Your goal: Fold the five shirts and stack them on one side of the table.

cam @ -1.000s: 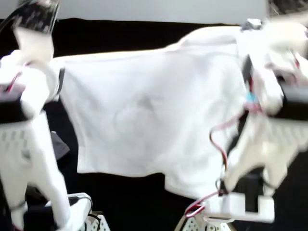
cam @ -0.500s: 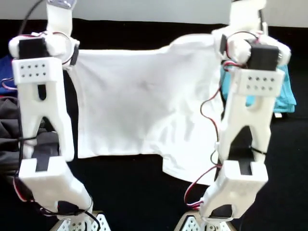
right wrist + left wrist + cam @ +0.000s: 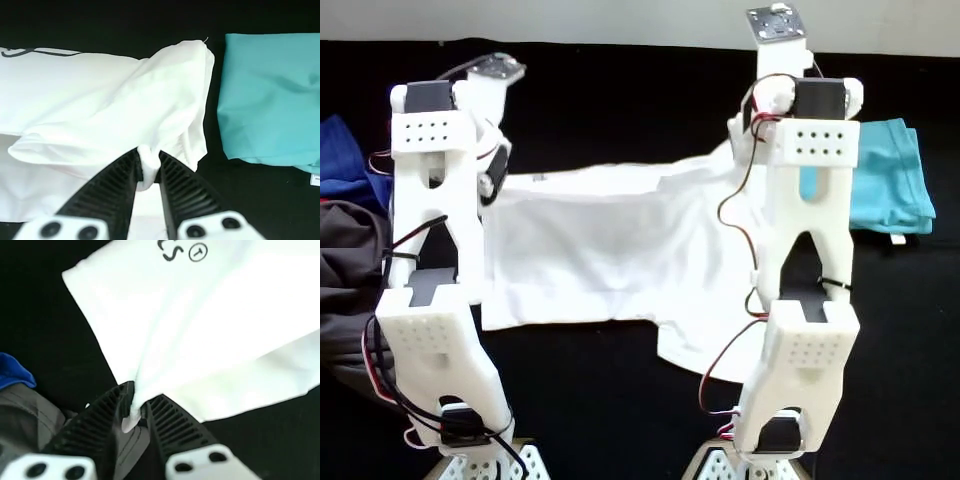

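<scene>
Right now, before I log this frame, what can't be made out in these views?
High view: the arms cover both side edges of the white shirt.
High view: the blue shirt and dark grey garment run off the frame, so their fold state is unclear.
Right wrist view: the teal shirt runs off the frame.

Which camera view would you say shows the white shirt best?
The high view: the white shirt shows nearly whole, spread wide. The left wrist view shows the edge pinched by the left gripper, the right wrist view the fold in the right gripper.
</scene>
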Available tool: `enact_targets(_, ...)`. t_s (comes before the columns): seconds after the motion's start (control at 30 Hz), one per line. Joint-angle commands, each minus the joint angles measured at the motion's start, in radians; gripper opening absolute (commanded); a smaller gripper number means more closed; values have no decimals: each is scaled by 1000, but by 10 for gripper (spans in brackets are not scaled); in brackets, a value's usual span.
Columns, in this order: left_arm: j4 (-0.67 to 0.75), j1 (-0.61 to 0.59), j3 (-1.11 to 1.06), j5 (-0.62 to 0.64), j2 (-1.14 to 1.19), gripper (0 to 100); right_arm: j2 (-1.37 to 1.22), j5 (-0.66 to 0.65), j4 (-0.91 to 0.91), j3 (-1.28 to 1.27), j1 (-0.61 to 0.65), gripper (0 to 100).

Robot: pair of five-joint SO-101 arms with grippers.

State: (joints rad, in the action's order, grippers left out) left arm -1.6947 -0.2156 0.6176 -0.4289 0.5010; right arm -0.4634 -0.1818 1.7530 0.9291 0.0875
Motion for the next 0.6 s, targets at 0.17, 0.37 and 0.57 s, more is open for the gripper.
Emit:
enact_targets(0.17, -74, -31, 2, -37, -13, 8, 397, 18, 7, -498, -4, 6)
enact_targets(0.37, -68, -19, -302, -55, -166, 8, 659, -58, -81, -941, -54, 6)
enact_targets(0.57, 69, -15, -648, -81, -312, 9, 863, -161, -226, -1333, -130, 6)
